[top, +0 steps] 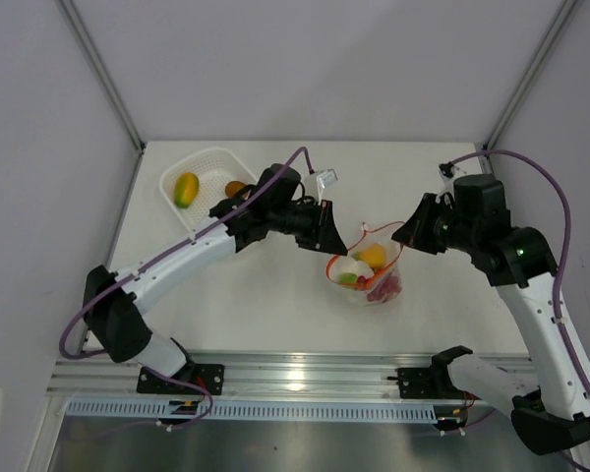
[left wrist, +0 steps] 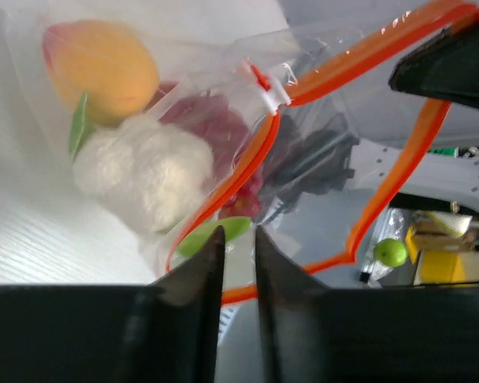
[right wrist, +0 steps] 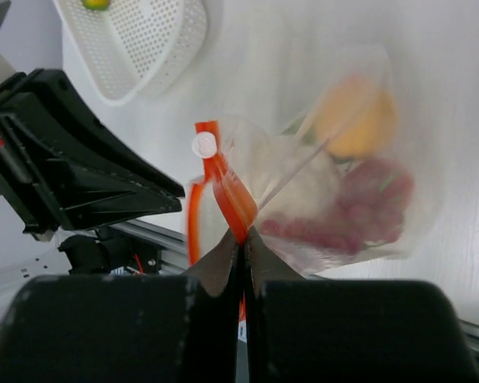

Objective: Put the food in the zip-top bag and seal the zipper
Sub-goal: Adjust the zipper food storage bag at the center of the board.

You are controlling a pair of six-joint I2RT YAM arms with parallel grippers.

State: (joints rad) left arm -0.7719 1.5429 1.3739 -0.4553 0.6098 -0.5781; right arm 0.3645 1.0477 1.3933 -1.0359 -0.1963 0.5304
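Note:
The clear zip-top bag [top: 369,273] hangs over the table's middle with its mouth open. Its red-orange zipper [left wrist: 367,56] loops wide. Inside lie a peach-coloured piece [left wrist: 104,68], a white-and-green piece [left wrist: 148,171] and a red grape cluster [left wrist: 215,128]. My right gripper [right wrist: 244,235] is shut on the zipper strip [right wrist: 231,195] just below its white slider [right wrist: 202,144] and holds the bag's right rim up [top: 401,236]. My left gripper [left wrist: 238,235] is at the bag's left rim [top: 336,241], jaws a narrow gap apart, with the strip crossing behind the gap.
A white mesh basket [top: 208,155] stands at the back left and holds the yellow-green mango [top: 186,189] and the orange [top: 235,188], partly under my left arm. The basket also shows in the right wrist view [right wrist: 144,48]. The rail runs along the near edge [top: 295,374].

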